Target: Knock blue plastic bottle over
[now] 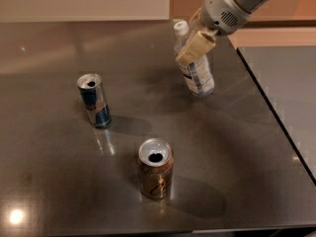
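The blue plastic bottle (199,76) is a clear bottle with a white cap and a pale blue-white label. It stands at the back right of the table and is tilted, with its cap leaning left and its base further right. My gripper (191,47) comes in from the upper right and is against the bottle's upper part, just below the cap, covering part of the bottle's neck.
A slim blue-silver can (94,100) stands at the left. A brown-gold can (155,169) stands at the front middle. The dark metal table (232,147) has its right edge close to the bottle, with a grey floor area beyond it.
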Controlling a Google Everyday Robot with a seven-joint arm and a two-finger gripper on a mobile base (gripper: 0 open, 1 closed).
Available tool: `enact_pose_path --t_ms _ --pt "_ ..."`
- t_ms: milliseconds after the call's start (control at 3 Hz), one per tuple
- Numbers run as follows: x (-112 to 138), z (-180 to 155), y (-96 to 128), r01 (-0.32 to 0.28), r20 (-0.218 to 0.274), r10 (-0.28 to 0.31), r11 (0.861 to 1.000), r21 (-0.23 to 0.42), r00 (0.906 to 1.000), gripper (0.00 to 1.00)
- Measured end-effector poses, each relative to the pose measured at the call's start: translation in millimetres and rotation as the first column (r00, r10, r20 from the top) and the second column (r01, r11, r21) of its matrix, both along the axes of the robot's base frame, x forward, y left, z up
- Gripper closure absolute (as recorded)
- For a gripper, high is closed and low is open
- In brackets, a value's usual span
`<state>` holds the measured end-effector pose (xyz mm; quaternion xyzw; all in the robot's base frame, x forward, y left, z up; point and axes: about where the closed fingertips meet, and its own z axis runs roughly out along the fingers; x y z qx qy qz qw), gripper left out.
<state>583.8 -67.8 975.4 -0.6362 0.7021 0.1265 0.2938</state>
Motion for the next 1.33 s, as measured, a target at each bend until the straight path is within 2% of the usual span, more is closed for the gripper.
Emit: enact_pose_path --t_ms 333,667,1000,1333 --pt "-15.3 -11.7 -6.8 -0.06 -0.019 0.058 0.989 -0.138 0.9981 1.0" --pt "-30.2 -26.5 -7.0 -0.149 -0.047 0.141 0.955 -0.258 0.9888 1.0" --pt "-42.6 -42.5 -4.4 -0.257 -0.081 0.244 0.896 -0.363 0.9664 1.0" --pt "-49.0 -57.4 -2.2 -0.344 -0.115 0.328 0.828 -0.443 0.9376 1.0"
